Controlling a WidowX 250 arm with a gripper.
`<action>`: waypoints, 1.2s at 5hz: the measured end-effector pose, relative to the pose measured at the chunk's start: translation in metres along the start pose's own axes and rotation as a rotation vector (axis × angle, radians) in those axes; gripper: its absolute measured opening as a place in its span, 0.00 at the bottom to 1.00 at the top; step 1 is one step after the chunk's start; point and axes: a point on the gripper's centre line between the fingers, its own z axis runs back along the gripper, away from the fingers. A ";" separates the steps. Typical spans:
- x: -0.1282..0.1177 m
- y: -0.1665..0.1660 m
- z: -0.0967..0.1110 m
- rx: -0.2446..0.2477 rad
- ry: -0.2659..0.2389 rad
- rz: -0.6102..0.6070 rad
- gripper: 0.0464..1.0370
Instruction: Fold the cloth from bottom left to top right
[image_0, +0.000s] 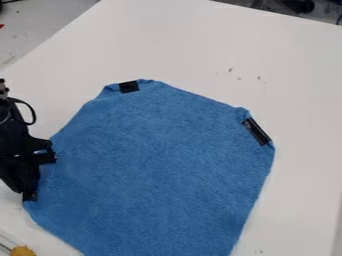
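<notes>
The blue cloth (160, 170) lies flat on the white table (300, 100), in the middle and lower part of the view, and its lower side goes out at the bottom edge. One black patch (129, 86) is at its top left, another black strip (256, 131) at its upper right side. The black gripper (41, 177) is at the left edge of the cloth, with its two fingers standing apart.
</notes>
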 end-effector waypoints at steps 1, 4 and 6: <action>0.003 -0.001 0.000 0.001 0.010 -0.016 0.04; 0.026 -0.038 0.055 0.151 0.025 -0.070 0.02; 0.054 -0.117 0.041 0.065 0.046 -0.140 0.02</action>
